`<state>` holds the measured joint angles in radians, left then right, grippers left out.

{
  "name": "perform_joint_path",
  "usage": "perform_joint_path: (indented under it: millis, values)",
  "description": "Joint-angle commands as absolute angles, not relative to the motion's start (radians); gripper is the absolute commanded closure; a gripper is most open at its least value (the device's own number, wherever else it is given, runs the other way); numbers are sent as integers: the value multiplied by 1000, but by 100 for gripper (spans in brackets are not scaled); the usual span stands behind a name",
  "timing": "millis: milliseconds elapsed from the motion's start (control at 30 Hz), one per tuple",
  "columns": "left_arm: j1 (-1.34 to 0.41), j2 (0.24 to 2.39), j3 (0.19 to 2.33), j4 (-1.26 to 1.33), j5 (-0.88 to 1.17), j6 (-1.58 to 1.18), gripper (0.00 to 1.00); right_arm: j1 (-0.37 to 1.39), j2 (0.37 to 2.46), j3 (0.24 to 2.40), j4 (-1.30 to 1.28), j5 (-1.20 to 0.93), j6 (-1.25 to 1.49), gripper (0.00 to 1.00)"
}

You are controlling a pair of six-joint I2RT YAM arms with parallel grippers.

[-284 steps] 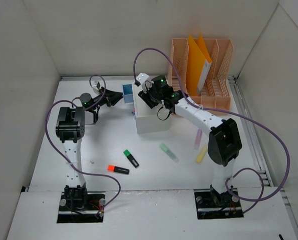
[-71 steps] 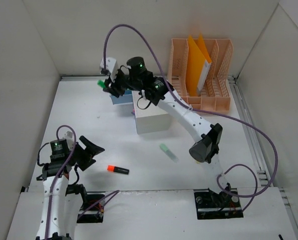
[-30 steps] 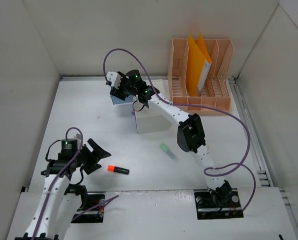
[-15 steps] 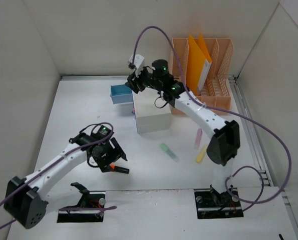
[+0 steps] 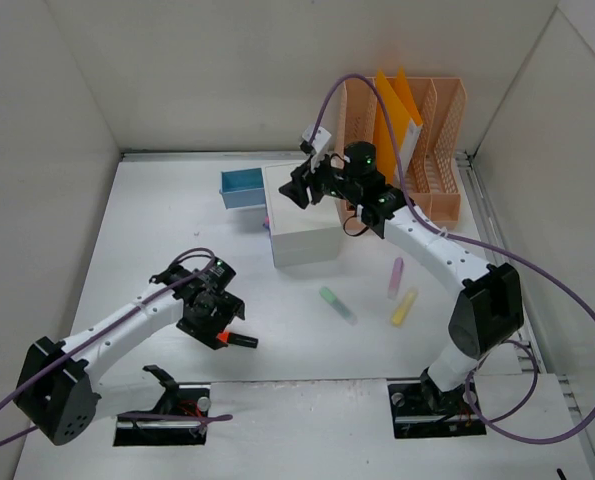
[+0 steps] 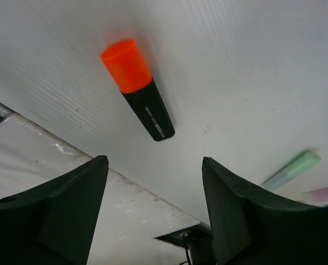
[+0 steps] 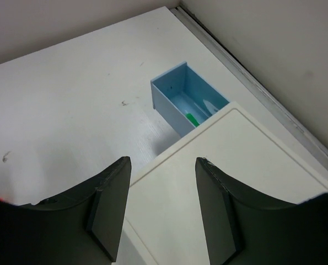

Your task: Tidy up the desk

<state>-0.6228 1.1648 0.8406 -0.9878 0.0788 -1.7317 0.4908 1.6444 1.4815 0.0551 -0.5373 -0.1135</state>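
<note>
Two claws both spread and empty as I watch, left claw (image 6: 152,163) poised over the desk (image 5: 157,230), orange highlighter (image 6: 137,88) lying just ahead, right claw (image 7: 162,161) above the white box (image 7: 235,182) standing on that desk.

On the desk (image 5: 157,230), a box (image 5: 302,235) stands at mid-back with a small bin (image 5: 243,187) just beside its left rear corner. A file rack (image 5: 439,150) holding a folder (image 5: 397,125) stands right of the box, by the far wall. One marker (image 5: 239,340) lies at front left beneath the left claw (image 6: 155,165), another marker (image 5: 338,305) lies before the box, and two more markers (image 5: 396,277) lie right of that one.
</note>
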Motion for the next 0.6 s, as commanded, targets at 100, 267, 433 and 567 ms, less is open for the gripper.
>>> perform_joint_path:
  millis: [100, 267, 433, 567]
  values:
    - [-609, 1224, 752, -839, 35, -1833, 39, 465, 1513, 1416, 182, -601, -66, 52]
    - [-600, 1281, 723, -747, 14, -1833, 41, 459, 1480, 1393, 178, -627, -60, 52]
    - [-566, 1310, 673, -690, 51, -1836, 52, 457, 1459, 1376, 176, -635, -49, 52]
    - [-566, 1305, 657, -692, 54, -1841, 55, 446, 1444, 1359, 170, -624, -51, 52]
